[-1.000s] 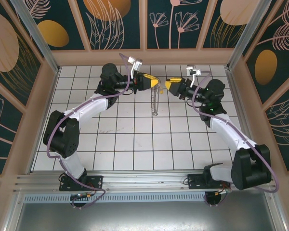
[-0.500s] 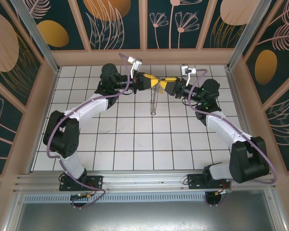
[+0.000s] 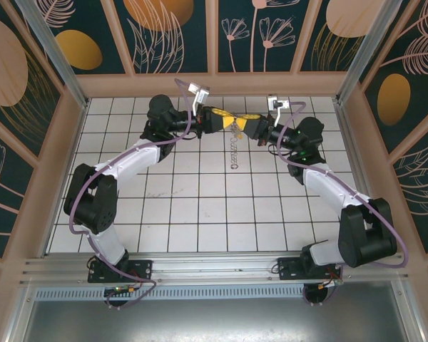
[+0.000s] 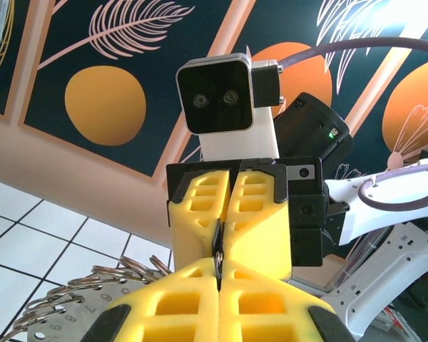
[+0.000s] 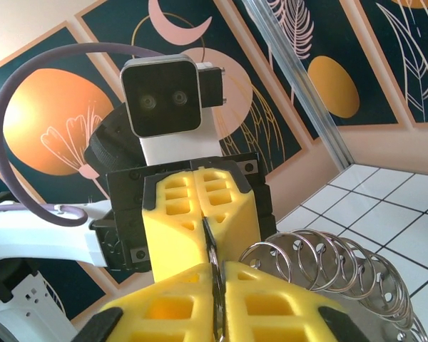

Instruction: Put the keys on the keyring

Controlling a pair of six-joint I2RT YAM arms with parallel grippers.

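Note:
My left gripper (image 3: 227,120) and right gripper (image 3: 241,124) meet tip to tip high over the far middle of the tiled floor. The keyring (image 3: 233,151) hangs edge-on just below where they meet. In the left wrist view my left gripper (image 4: 219,269) is shut on a thin dark edge of the keyring (image 4: 71,303), with the right fingers (image 4: 253,214) pressed against it from the far side. In the right wrist view my right gripper (image 5: 215,278) is shut on the same thin edge, and silvery loops of the keyring (image 5: 342,267) fan out to the right. A brass-coloured key hangs just below the gripper tips.
The white tiled floor (image 3: 200,206) is walled by tan frames and dark painted panels (image 3: 164,28). Both arms reach inward from the near rail (image 3: 214,267), and the two wrist cameras face each other at close range.
The right gripper moved left to meet the left gripper and closed its jaws. The hanging keyring swung slightly right and higher. The left arm held still.

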